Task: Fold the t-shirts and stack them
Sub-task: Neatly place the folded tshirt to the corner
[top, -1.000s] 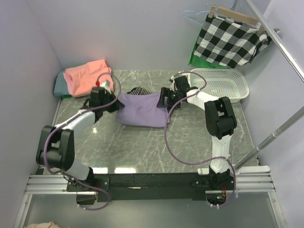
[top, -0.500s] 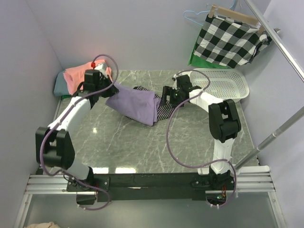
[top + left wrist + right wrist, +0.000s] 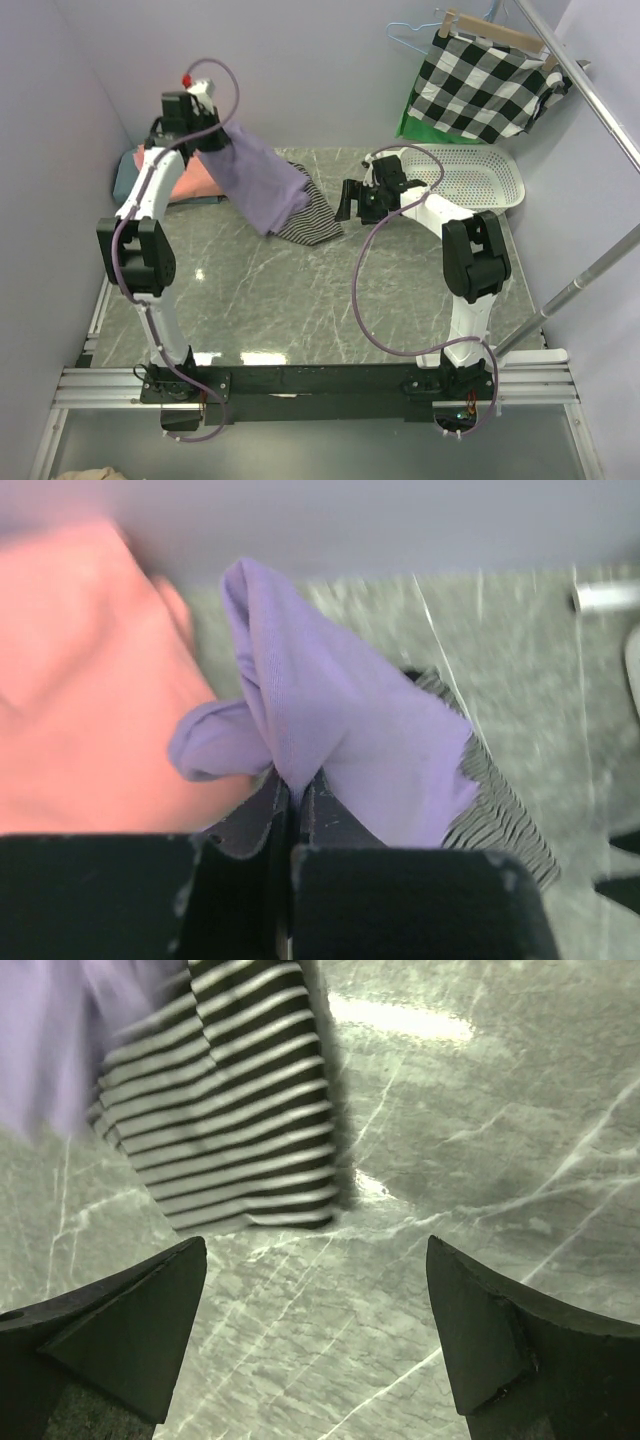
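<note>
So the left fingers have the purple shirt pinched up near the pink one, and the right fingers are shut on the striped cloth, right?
Not quite. The right gripper is open and holds nothing; the striped cloth lies beyond its fingers, as the right wrist view shows. The left gripper does pinch the purple shirt up near the pink shirt.
</note>
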Robot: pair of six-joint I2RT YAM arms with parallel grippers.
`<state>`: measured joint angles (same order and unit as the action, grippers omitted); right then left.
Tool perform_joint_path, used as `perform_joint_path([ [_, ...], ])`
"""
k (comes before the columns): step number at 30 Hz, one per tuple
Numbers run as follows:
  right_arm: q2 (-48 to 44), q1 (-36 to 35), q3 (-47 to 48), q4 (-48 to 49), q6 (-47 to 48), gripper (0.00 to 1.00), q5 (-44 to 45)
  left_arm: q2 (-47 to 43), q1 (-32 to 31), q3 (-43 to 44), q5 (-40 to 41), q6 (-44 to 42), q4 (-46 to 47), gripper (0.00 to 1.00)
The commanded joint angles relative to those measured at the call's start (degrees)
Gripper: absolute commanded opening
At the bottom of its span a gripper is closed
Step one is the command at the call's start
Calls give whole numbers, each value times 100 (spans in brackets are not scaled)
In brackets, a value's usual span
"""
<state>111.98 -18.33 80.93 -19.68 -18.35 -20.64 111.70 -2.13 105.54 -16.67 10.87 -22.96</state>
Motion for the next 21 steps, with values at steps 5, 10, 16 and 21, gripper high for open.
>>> perform_joint_path([
  [5,25,-83,231,43,-11,96,-238,950,977,2094,356,-631,-114,1],
  [10,166,-206,301,-18,-11,96,-300,1529,1855,1821,349,-148,424,3],
  [16,236,-382,520,-150,24,96,-186,1496,2322,981,1452,195,959,61],
  [21,333,-558,837,-98,7,96,-264,829,2384,644,2018,257,1127,98],
])
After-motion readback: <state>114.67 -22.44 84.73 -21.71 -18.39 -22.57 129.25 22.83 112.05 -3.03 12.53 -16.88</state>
